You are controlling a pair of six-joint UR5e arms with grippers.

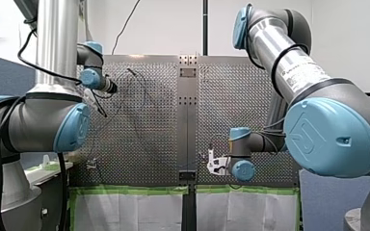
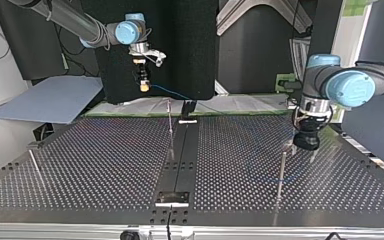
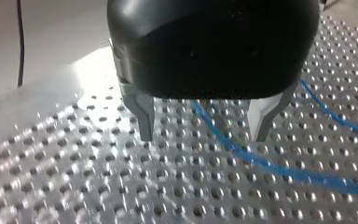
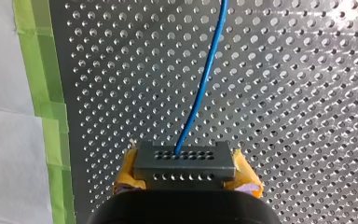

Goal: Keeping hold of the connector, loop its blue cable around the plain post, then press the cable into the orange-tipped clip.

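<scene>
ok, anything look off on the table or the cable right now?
Nothing stands out. The connector sits level between my right gripper's yellow pads, the blue cable leaves it unkinked, and further along it lies flat on the perforated table under my open left gripper.

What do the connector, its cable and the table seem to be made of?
The connector looks like matt dark grey moulded plastic, judging by its rows of pin holes, though metal is possible. The blue cable has a smooth sheath, probably plastic insulation. The table is glaring perforated sheet, evidently metal.
</scene>
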